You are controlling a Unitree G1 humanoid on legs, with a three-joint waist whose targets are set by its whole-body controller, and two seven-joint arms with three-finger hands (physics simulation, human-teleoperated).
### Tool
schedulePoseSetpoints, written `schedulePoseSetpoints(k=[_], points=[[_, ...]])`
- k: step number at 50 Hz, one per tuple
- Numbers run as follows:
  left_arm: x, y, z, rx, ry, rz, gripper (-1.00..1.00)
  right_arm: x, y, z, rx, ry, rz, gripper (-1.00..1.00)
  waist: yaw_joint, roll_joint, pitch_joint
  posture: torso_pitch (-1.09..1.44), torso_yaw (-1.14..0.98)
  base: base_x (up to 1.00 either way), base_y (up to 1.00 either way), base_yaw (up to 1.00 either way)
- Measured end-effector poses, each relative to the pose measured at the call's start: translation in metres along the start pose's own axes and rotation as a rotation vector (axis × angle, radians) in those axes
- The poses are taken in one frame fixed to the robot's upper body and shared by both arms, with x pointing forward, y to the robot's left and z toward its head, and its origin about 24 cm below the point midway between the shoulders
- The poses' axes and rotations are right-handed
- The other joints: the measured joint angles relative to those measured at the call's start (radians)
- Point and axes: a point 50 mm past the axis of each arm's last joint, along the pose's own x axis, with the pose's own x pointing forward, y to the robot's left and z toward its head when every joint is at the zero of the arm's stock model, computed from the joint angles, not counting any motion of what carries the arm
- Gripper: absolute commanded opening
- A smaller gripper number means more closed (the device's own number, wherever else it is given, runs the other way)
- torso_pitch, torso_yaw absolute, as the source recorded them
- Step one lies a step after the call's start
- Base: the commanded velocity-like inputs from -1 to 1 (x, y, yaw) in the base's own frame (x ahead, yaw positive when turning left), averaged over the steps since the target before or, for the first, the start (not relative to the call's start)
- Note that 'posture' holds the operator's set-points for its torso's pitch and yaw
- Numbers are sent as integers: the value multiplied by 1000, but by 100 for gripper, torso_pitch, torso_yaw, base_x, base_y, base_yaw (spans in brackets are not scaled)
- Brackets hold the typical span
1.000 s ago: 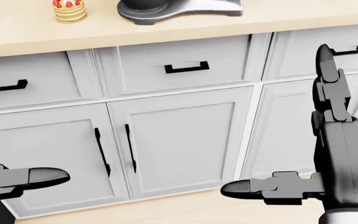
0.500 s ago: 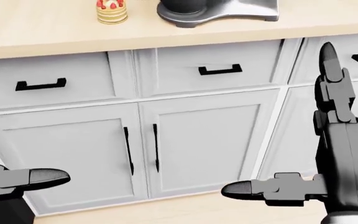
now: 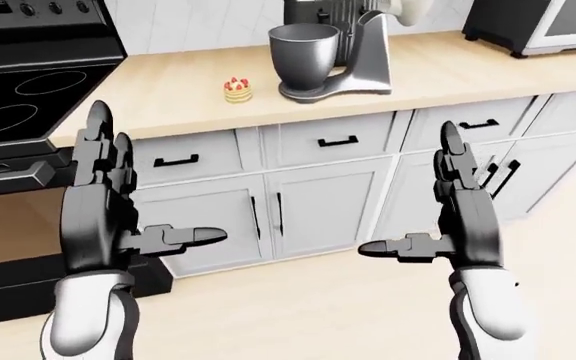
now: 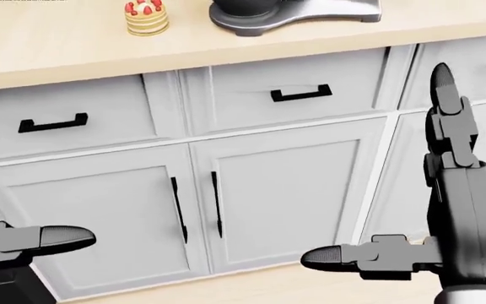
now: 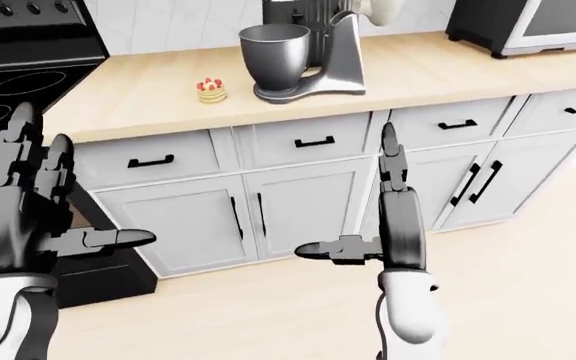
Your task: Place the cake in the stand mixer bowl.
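A small layered cake topped with red berries (image 3: pixel 236 88) sits on the pale wooden countertop (image 3: pixel 168 90), just left of the grey metal stand mixer bowl (image 3: pixel 303 54). Both dark robot hands, left hand (image 3: pixel 103 217) and right hand (image 3: pixel 463 214), are held up with fingers spread and empty, well below the bowl, likely because the robot is not yet within reach.

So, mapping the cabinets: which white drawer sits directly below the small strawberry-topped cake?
The leftmost white drawer, beside the black stove; the small strawberry-topped cake sits over its right end. The next drawer lies under the mixer.
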Motion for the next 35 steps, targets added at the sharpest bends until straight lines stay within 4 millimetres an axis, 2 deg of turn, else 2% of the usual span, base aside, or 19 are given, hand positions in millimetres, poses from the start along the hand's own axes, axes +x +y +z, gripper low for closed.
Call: schedulePoseSetpoints(k=[2, 4, 8, 11, 12, 13, 15, 17, 21, 23, 24, 25, 26, 27, 29, 33, 35], points=[[0, 2, -4, 3, 23, 11, 100, 0, 1, -1, 4, 9, 13, 100, 5, 3, -3, 0, 0, 19, 0, 0], [0, 1, -2, 4, 15, 10, 100, 0, 0, 0, 3, 0, 6, 100, 4, -11, -8, 0, 0, 20, 0, 0], [0, 0, 3, 3, -21, 3, 100, -1, -3, 6, 0, -33, -11, 100, 8, -55, -4, 0, 0, 19, 0, 0], [0, 0, 4, 3, -28, 3, 100, -1, -2, 8, 0, -42, -9, 100, 7, -107, -16, 0, 0, 18, 0, 0], [0, -2, 3, -8, -22, -4, 100, -1, -3, 7, -9, -35, -14, 100, -2, -92, -12, 0, 0, 19, 0, 0], [0, -4, 0, -11, -10, -14, 100, -1, -4, 4, -12, -19, -19, 100, -6, -86, -8, 0, 0, 18, 0, 0], [0, -6, -3, -16, 11, -30, 100, -1, -5, -1, -16, 13, -27, 100, -12, -92, -8, 0, 0, 19, 0, 0], [0, -5, -2, -14, 10, -26, 100, -1, -5, -1, -15, 13, -28, 100, -12, -80, -9, 0, 0, 18, 0, 0], [-1, -3, 4, -8, -23, -15, 100, -2, -5, 5, -12, -19, -28, 100, -15, -28, 0, 0, 0, 19, 0, 0], [-1, -3, 5, -7, -33, -15, 100, -2, -5, 6, -12, -26, -29, 100, -19, 12, -5, 0, 0, 19, 0, 0], [-1, -2, 6, -2, -36, -11, 100, -2, -4, 7, -7, -30, -25, 100, -13, 19, -11, 0, 0, 19, 0, 0], [-1, 0, 4, 2, -27, -5, 100, -2, -2, 5, -2, -21, -14, 100, -5, 9, -6, 0, 0, 19, 0, 0], [-1, 1, 1, 3, -11, 2, 100, -2, 0, 3, -1, -8, -1, 100, -2, 9, -3, 0, 0, 20, 0, 0], [-1, 2, -2, 5, 6, 8, 100, -1, 2, 1, 1, 2, 9, 100, 1, 10, -4, 0, 0, 19, 0, 0], [-1, 2, -3, 5, 16, 10, 100, -1, 1, 0, 1, 8, 10, 100, 3, -2, -9, 0, 0, 19, 0, 0], [-2, 1, 2, 5, -14, 4, 100, -2, -2, 6, -1, -25, -9, 100, 7, -48, -9, 0, 0, 19, 0, 0], [-2, 1, 4, 6, -23, 5, 100, -2, -2, 8, 0, -37, -9, 100, 11, -81, -12, 0, 0, 19, 0, 0]])
